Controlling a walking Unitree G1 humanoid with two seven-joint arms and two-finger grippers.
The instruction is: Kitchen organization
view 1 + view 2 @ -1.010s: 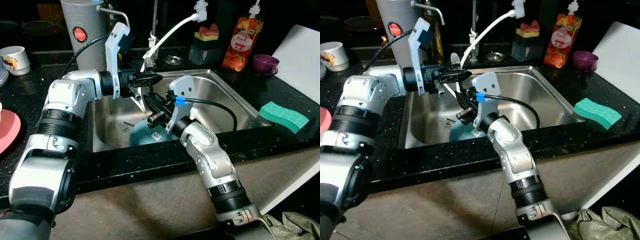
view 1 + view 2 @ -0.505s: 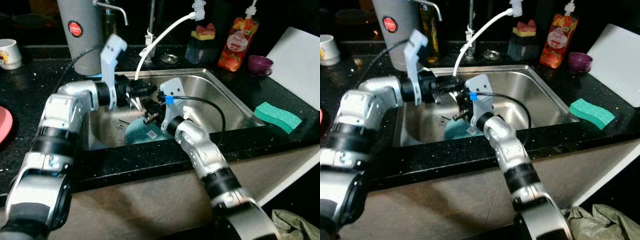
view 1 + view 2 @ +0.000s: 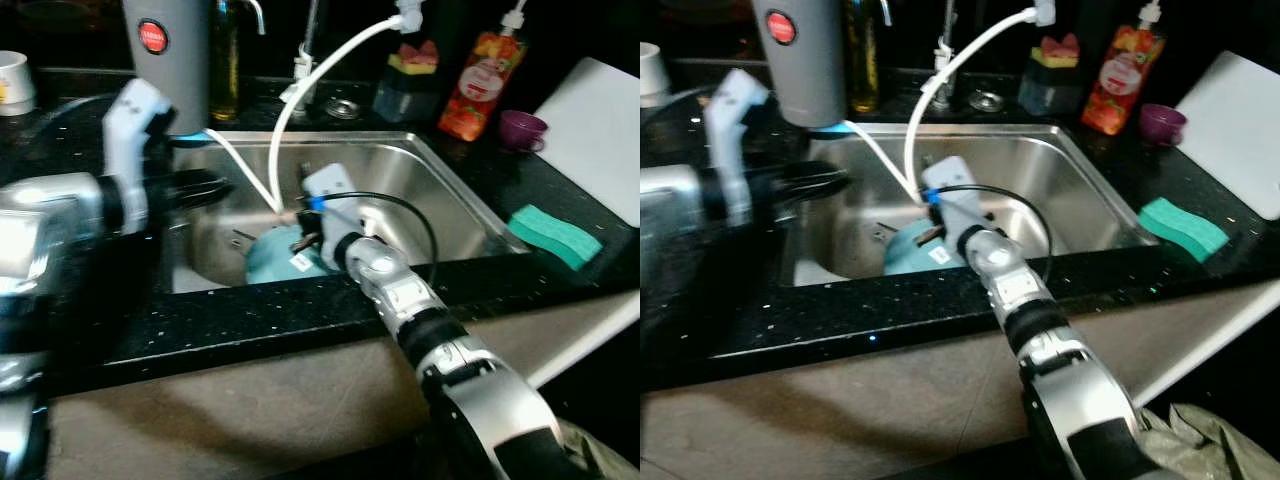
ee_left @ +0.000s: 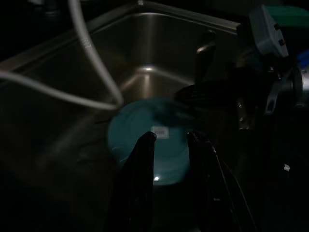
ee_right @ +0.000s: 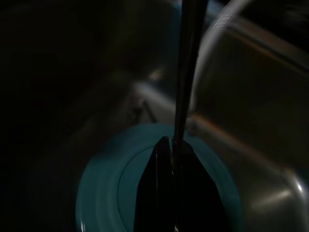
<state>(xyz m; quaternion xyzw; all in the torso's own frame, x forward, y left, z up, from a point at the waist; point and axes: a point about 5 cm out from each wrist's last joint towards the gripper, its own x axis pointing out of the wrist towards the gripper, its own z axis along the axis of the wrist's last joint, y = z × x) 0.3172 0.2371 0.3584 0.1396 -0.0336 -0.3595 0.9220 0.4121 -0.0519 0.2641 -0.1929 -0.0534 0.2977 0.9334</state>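
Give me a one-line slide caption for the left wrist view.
Left gripper, fingers open, above a teal plate in the steel sink, white hose alongside.

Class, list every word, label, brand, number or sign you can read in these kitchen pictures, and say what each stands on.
Red round badge on the tall grey metal canister: lettering too blurred to read.
Printed label on the orange squeeze pouch: too blurred to read.
White sticker on the teal round plate in the sink: too small to read.
No text is legible anywhere.
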